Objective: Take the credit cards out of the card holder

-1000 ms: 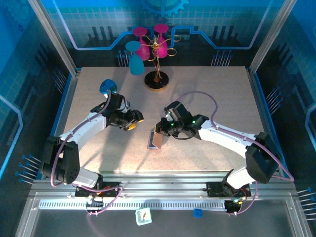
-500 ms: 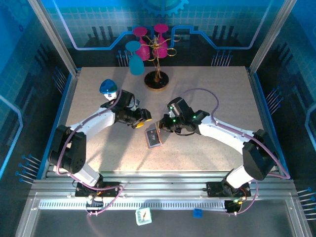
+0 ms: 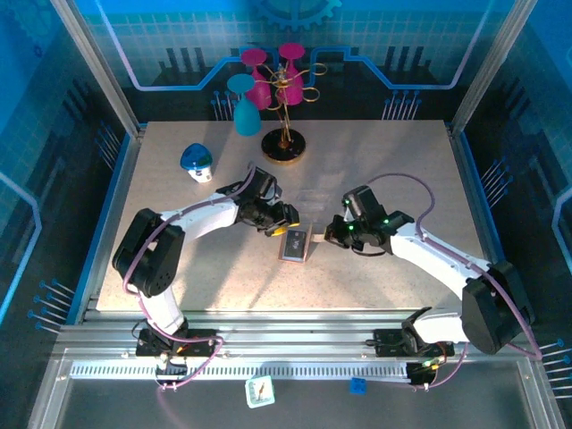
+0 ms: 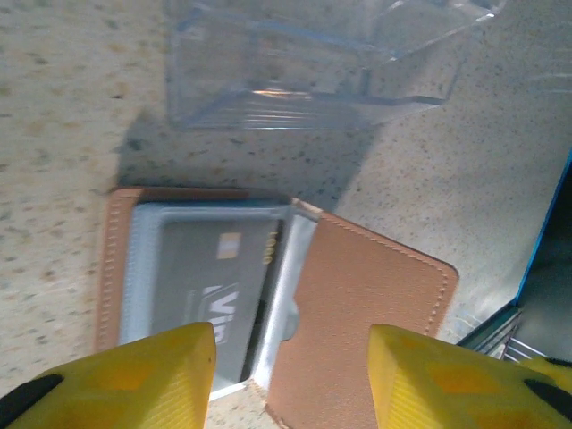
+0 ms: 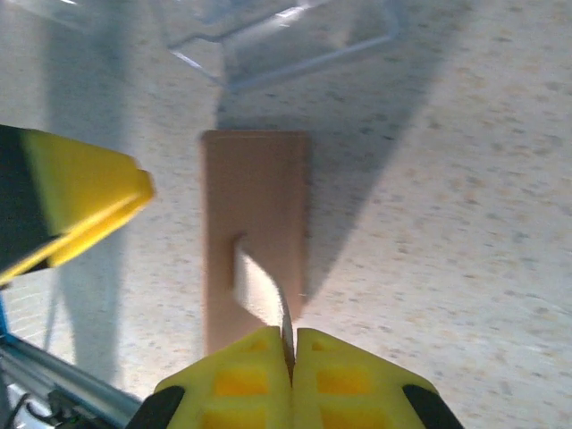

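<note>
Large pale letters that look like "Vi" stand on the grey card (image 4: 210,277) tucked in the open brown wallet (image 4: 357,304), the rest of the word hidden. Small gold print higher on the same card is too fine to read.

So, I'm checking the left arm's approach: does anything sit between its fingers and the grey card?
Nothing visible. The left gripper hangs open over the grey card, exposed in the card holder; the right gripper pinches its flap aside; the clear box lies beyond.
</note>
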Available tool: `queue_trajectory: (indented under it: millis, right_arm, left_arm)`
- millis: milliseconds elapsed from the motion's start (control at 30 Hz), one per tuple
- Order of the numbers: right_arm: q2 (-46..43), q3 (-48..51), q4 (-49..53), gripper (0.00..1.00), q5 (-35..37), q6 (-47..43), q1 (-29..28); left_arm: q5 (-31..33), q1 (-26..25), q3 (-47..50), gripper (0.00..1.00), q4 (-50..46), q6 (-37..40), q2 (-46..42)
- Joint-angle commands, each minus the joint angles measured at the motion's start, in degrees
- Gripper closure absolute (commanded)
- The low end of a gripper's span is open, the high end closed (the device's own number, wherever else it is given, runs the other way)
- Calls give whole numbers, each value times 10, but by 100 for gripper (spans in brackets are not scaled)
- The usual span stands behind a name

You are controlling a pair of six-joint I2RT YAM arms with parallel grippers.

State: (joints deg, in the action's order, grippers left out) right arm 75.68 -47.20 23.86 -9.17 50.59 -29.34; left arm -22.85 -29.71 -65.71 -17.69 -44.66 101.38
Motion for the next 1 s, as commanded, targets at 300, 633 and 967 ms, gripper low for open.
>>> queue_trajectory:
  millis: [300,633,967]
  right_arm:
    - [50,36,7,98,-8,-110,76]
    - [68,-3,60,74,8,-133,92]
    - [-11,-70,130,61,4,-112,84]
  left_arm:
    - [-49,-43,-30,75,68,-59,52]
    - [-78,-57,-33,79,110,-91,93]
    - [-88,-56,-50,81,108,-91,114]
